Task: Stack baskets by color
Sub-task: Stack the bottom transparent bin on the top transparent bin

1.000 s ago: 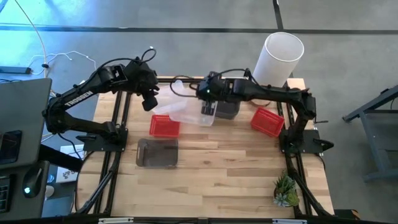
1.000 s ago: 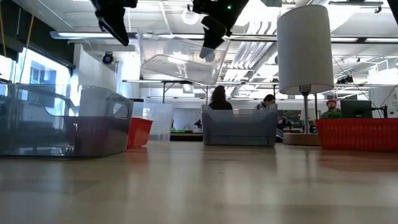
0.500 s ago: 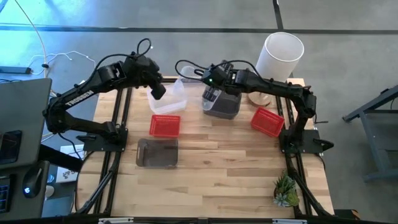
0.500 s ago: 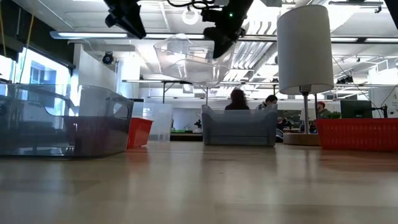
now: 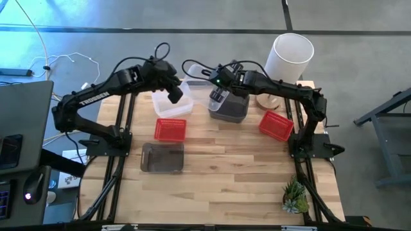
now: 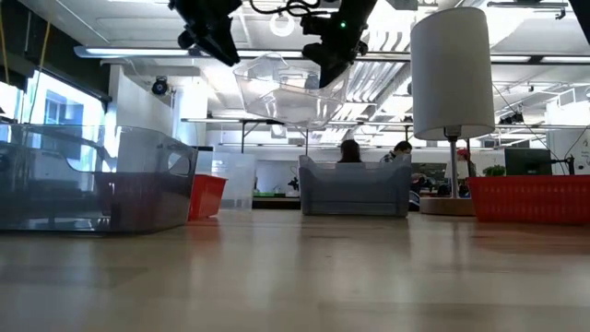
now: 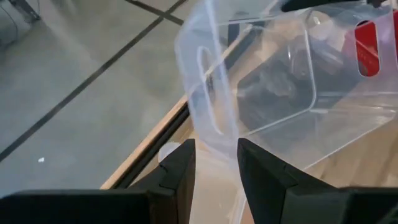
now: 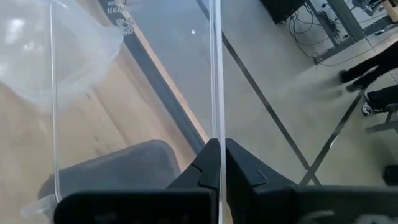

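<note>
A clear basket (image 6: 284,92) hangs in the air over the table's far middle, and my right gripper (image 6: 330,57) is shut on it. It is also in the high view (image 5: 190,96). My left gripper (image 7: 216,168) is open at the basket's other end. Its fingers are still short of the end wall with the handle slot (image 7: 206,68). A dark grey basket (image 5: 229,110) rests on the table under my right gripper. Two red baskets (image 5: 170,129) (image 5: 276,125) and another dark grey basket (image 5: 162,157) sit on the table. My right gripper pinches the thin upper edge of the clear basket's wall (image 8: 215,121) between its two fingers. It comes slanting down from above onto the end toward the table's right (image 6: 324,76). The basket is lifted clear, open side up and close to level.
A tall white cylinder (image 5: 289,58) stands at the far right corner. A small plant (image 5: 295,197) sits at the near right. People sit in the room behind the table (image 6: 350,152). The table's near half holds bare wood (image 5: 237,173).
My right gripper has carried the clear basket toward the far edge and rolled its wrist, so the basket has tipped from slanting to nearly level. My left gripper has gone toward the table's right and turned. Its open fingers have come near the basket's end wall.
</note>
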